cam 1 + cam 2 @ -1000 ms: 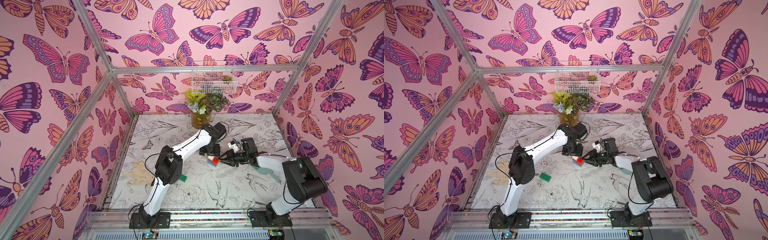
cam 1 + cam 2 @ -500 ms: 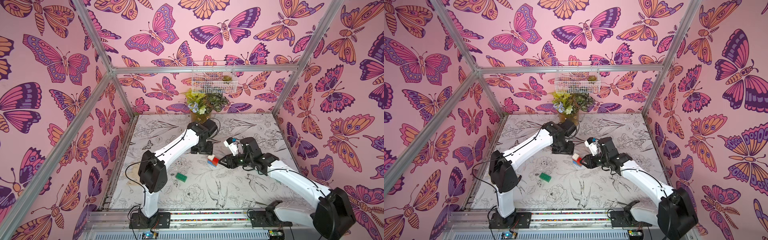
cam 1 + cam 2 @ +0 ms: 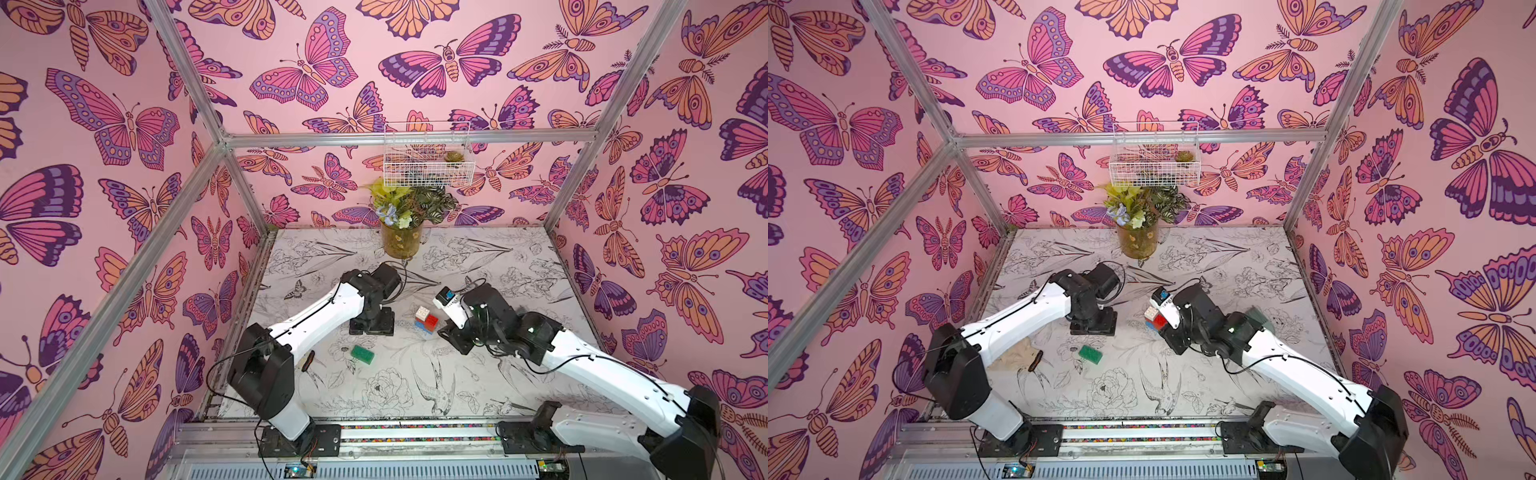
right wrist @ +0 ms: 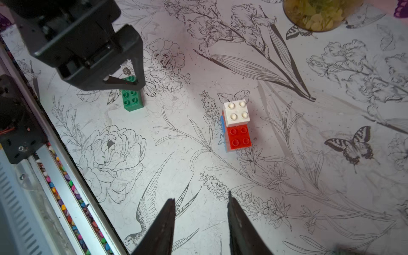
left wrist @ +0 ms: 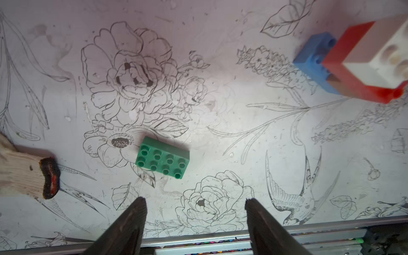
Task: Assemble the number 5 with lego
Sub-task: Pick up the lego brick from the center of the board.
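In both top views the part-built number 5 stands on the surface between the arms. The right hand is just beside it, and the left hand points down a little farther off on the other side. The green brick lies flat and alone near the left hand, apart from the stack. In the left wrist view the left hand's fingers stand wide apart with nothing between them. The green brick lies studs up just past their tips, the stack is well away from it, and a knitted glove lies off to one side. In the right wrist view the right hand's fingers are parted by a narrower gap and hold nothing. The stack stands beyond their tips, untouched, with the white brick on one end of the red brick and an edge of the blue brick showing beneath. The left hand hangs over the green brick, but it does not touch it.
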Available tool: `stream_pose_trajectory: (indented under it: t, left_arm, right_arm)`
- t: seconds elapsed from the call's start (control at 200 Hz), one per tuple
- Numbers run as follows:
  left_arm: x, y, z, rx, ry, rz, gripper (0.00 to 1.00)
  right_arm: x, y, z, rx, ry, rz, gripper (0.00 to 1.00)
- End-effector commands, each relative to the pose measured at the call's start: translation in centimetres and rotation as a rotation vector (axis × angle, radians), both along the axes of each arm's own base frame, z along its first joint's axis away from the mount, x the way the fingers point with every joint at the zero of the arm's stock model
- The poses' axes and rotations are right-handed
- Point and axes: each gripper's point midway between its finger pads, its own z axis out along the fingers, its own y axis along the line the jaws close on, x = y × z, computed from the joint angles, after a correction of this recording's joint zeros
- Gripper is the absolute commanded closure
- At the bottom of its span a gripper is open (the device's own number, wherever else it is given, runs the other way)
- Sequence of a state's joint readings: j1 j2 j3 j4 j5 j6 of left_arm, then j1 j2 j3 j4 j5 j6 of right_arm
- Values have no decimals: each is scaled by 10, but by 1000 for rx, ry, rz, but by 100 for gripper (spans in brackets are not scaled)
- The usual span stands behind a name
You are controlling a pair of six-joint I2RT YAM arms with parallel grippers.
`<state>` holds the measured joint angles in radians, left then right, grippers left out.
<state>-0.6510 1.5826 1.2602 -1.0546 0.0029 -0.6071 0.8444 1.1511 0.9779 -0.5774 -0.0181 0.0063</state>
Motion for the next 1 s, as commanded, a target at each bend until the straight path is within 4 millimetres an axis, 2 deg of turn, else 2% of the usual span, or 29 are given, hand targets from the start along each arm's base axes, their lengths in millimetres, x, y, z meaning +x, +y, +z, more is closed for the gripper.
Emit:
stream_pose_trajectory:
  t: [0.0,0.175,0.346,0.471,0.721,0.997]
  left_arm:
    - [-7,14,-9,-16,8,46,26]
    - [-16,27,-23,-58,27,89,26]
    - [-13,24,-26,-152,22,99,25]
    - [-10,23,-31,-184,31,109,25]
    - [-4,30,-45,-119,41,95,26]
    - [11,22,-52,-122,49,74,26]
  right_arm:
    - [-1,-4,-1,-113,-38,25,59]
    - [-5,12,9,-82,-54,53,59]
    - [-7,22,12,-58,-48,67,58]
    - [-9,24,10,-61,-44,70,58]
    - [-12,26,13,-49,-43,79,58]
    - [-14,30,13,-41,-27,90,58]
